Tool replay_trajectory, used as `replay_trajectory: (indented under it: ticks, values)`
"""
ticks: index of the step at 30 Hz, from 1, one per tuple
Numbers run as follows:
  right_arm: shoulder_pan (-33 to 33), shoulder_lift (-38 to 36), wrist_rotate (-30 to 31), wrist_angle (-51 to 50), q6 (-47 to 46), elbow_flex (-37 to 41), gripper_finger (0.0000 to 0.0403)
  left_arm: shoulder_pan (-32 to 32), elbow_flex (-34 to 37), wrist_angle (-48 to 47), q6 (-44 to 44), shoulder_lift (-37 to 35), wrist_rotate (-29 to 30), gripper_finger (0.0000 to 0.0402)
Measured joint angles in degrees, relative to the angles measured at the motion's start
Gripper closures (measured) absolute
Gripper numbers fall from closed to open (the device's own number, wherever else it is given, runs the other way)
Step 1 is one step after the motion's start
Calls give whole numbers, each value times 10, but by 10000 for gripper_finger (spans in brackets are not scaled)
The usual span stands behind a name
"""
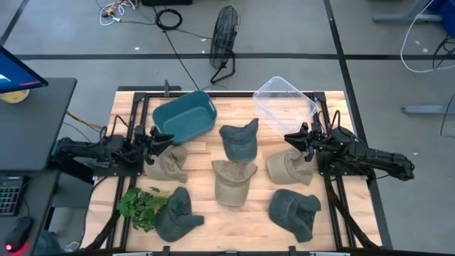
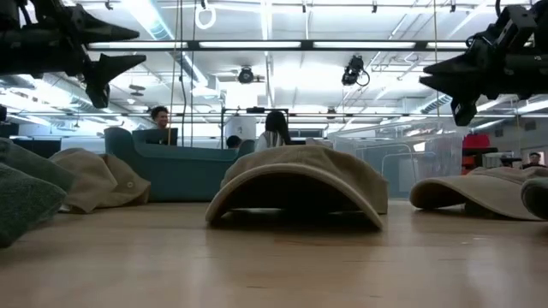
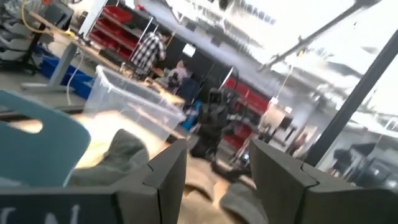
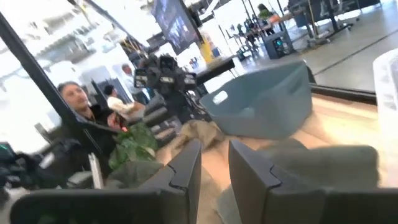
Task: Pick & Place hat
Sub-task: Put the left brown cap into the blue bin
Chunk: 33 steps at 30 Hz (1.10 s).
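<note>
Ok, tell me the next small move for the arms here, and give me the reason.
Probably lower the right gripper onto the tan hat just below it. Both grippers hang above the table with fingers apart and nothing held; the left gripper sits likewise over another tan hat. All six hats lie on the table, while the teal bin and clear bin look empty.

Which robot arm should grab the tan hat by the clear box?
Probably the right. Its hand hangs open just above that tan hat, next to the clear box. The left hand waits across the table, by the teal bin.
</note>
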<state>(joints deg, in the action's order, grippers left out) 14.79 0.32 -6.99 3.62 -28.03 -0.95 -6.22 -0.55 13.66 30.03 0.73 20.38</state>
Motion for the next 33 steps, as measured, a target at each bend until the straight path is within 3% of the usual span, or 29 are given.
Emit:
replay_trajectory:
  ticks: [5, 10, 18, 26, 29, 33]
  values:
    - [0, 0, -2, 79, -13, 0, 319, 0, -39, 0, -25, 18, 0, 228]
    - [0, 23, 1, 93, -20, -35, 319, 0, -120, -19, -70, 95, 0, 240]
    - [0, 150, -4, 61, 34, -155, 296, 0, -323, -242, -56, 263, 2, 264]
    - [0, 311, -10, 27, 95, -285, 255, 0, -531, -556, 163, 398, 9, 301]
    - [0, 358, -16, 27, 125, -316, 243, 0, -567, -660, 218, 440, 2, 300]
    - [0, 403, -16, 27, 137, -336, 235, 0, -573, -726, 270, 481, -35, 280]
